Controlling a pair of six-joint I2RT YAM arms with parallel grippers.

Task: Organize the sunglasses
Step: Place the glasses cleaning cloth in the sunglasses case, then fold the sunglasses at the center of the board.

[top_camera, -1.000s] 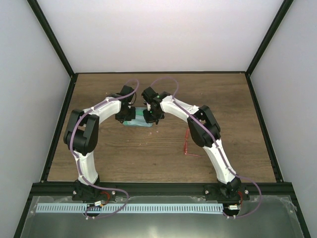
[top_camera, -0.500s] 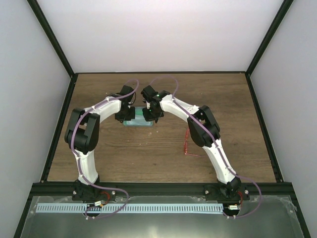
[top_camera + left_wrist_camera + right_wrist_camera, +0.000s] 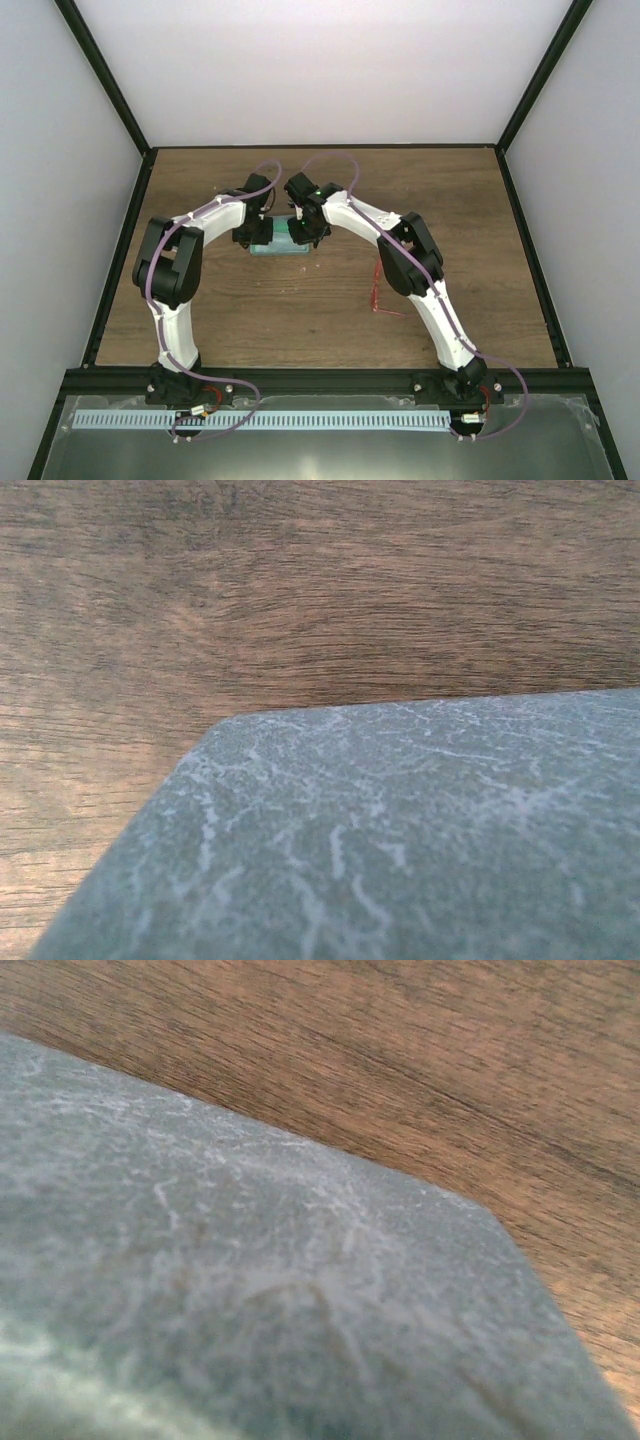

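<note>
**Case Mostly Hidden Beneath Both Grippers**

One brown wooden table [image 3: 300, 320]. The left gripper [image 3: 247, 238] and right gripper [image 3: 303, 237] cover one grey-blue oblong case [image 3: 268, 250]. Whether their fingers grasp or are released cannot be told. One pair of translucent red plastic sunglasses [image 3: 376, 290] lies apart on the table, rightward, faint.

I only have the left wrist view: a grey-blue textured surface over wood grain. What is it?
Observer: The top view shows it is the oblong case, lying on the table.
Operator: Where are the sunglasses?
Observer: The sunglasses lie on the table right of the case, apart from it, beside the right arm.
Operator: And the right arm's end?
Observer: The right gripper is at the case's right end, opposite the left gripper at its left end.
</note>
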